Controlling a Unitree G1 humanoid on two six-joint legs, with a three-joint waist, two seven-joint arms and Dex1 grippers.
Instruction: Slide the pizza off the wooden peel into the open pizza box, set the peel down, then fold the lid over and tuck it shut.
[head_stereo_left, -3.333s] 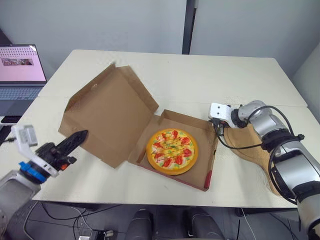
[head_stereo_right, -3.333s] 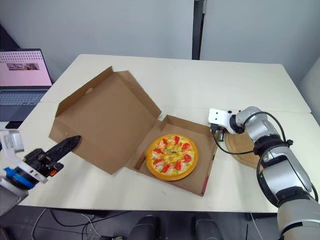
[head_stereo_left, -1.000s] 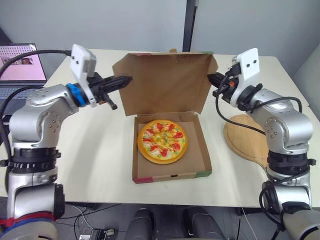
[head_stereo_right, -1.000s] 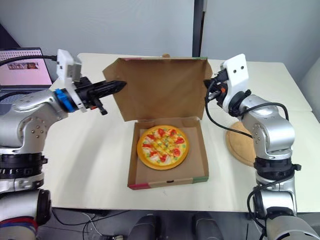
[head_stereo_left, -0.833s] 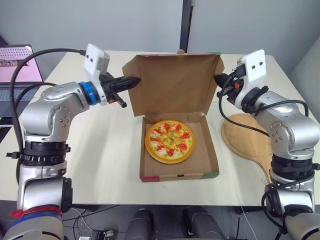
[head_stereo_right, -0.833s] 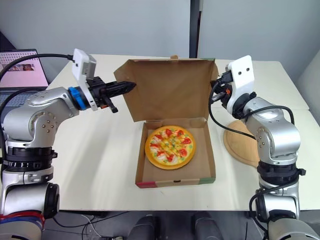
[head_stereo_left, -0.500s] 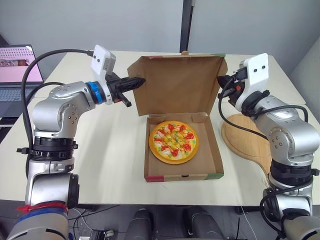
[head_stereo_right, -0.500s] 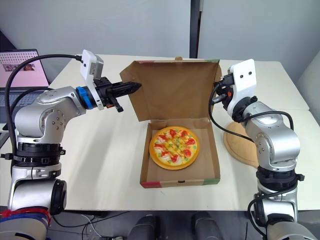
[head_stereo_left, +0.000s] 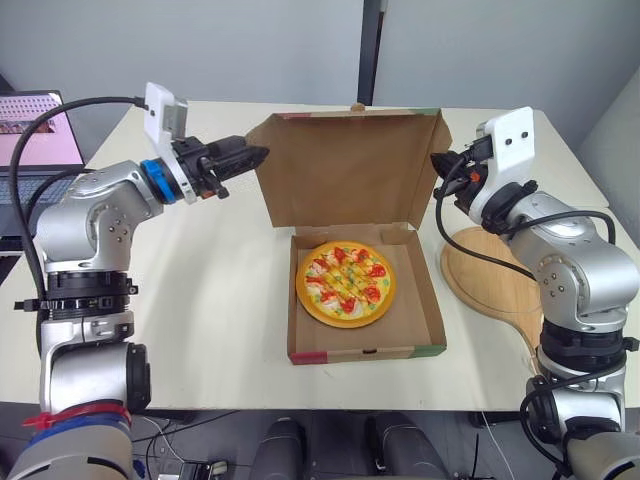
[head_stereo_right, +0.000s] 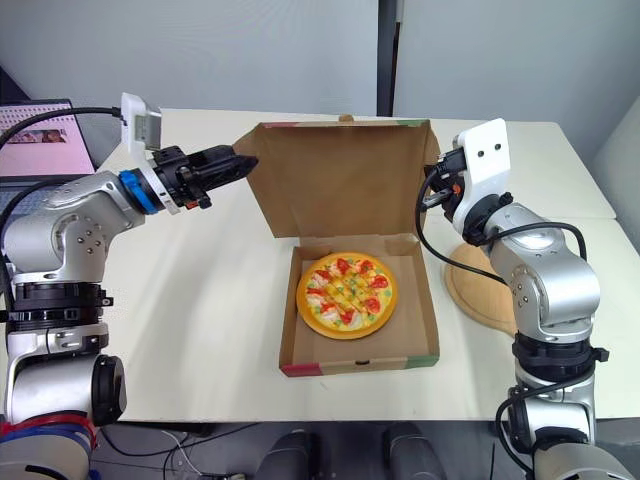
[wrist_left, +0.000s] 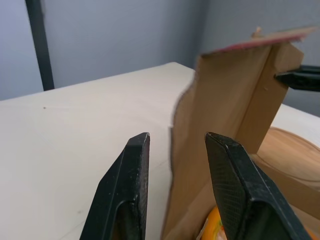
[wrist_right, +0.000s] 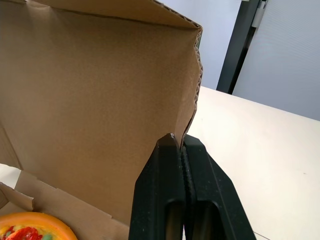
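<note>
The pizza (head_stereo_left: 346, 282) lies in the base of the cardboard box (head_stereo_left: 365, 353). The lid (head_stereo_left: 345, 170) stands upright behind it. My left gripper (head_stereo_left: 255, 152) is at the lid's upper left edge. It is open in the left wrist view (wrist_left: 176, 136), with the lid's side flap (wrist_left: 220, 100) just beyond the fingertips. My right gripper (head_stereo_left: 438, 160) is at the lid's right edge. In the right wrist view (wrist_right: 178, 137) it is shut, its tips pinching the right side flap (wrist_right: 192, 100). The round wooden peel (head_stereo_left: 495, 285) lies flat to the right of the box.
An open laptop (head_stereo_left: 30, 130) stands on a neighbouring table at the far left. The white table (head_stereo_left: 220, 290) has free room left of the box and in front of it. A dark post (head_stereo_left: 372, 50) rises behind the table.
My left gripper has moved up and in to the lid's edge. The lid now stands upright, and the right gripper has risen to its right edge.
</note>
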